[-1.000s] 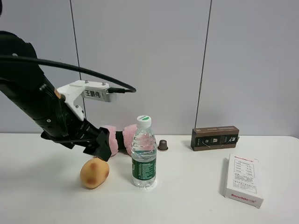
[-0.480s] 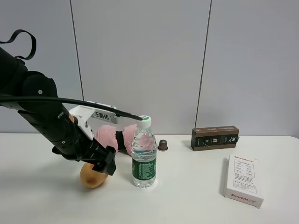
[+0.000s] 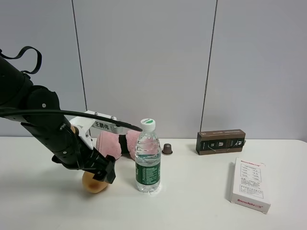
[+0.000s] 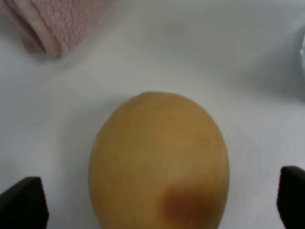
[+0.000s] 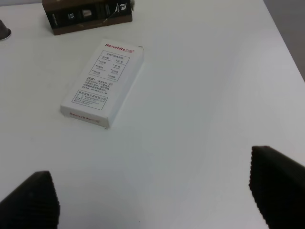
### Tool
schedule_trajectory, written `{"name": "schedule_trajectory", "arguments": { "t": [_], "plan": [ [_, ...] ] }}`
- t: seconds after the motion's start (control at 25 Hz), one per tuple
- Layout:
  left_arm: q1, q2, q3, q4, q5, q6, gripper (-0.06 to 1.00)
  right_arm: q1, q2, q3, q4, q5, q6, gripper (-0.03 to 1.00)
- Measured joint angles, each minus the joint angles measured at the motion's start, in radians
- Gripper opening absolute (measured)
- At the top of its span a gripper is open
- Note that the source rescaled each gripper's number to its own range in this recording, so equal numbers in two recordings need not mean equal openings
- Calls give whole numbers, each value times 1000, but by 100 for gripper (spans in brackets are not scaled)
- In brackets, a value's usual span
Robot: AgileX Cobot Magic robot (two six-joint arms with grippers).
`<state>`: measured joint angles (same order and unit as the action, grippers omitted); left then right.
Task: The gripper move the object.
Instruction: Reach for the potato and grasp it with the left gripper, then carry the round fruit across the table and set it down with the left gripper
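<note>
The object (image 3: 94, 185) is a yellow-orange egg-shaped ball with a brownish-red blotch, lying on the white table (image 3: 192, 211) left of the water bottle. My left gripper (image 3: 101, 173) is low over it and hides its top. In the left wrist view the object (image 4: 159, 157) fills the middle, and the left gripper (image 4: 157, 200) is open with a black fingertip (image 4: 21, 202) on each side, apart from it. My right gripper (image 5: 152, 191) is open and empty above bare table; it does not show in the exterior view.
A water bottle (image 3: 147, 158) stands just right of the object. A pink rolled towel (image 3: 112, 141) lies behind it, also in the left wrist view (image 4: 52, 21). A brown capsule (image 3: 167, 149), a dark box (image 3: 220, 141) and a white box (image 3: 249, 184) lie to the right.
My left arm has come down and forward. The gripper went from above and behind the object to low over it, with its fingers on either side. The object has not moved.
</note>
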<state>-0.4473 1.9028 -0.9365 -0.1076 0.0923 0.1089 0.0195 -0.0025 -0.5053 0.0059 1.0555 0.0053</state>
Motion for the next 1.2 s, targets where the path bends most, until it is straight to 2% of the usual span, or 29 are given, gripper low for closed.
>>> {"name": "schedule_trajectory", "arguments": {
  "t": [0.24, 0.28, 0.68, 0.8, 0.88, 1.04, 1.2],
  "plan": [
    [0, 0, 0, 0, -21, 0, 99, 0, 0, 0, 0, 0, 0, 100],
    [0, 0, 0, 0, -21, 0, 95, 0, 0, 0, 0, 0, 0, 100],
    [0, 14, 0, 0, -25, 0, 46, 0, 0, 0, 0, 0, 0, 100],
    [0, 21, 0, 0, -25, 0, 16, 0, 0, 0, 0, 0, 0, 100],
    [0, 22, 0, 0, -25, 0, 4, 0, 0, 0, 0, 0, 0, 100],
    [0, 16, 0, 4, -19, 0, 1, 0, 0, 0, 0, 0, 0, 100],
    [0, -58, 0, 38, 29, 1, 1, 0, 0, 0, 0, 0, 0, 100]
  ]
}}
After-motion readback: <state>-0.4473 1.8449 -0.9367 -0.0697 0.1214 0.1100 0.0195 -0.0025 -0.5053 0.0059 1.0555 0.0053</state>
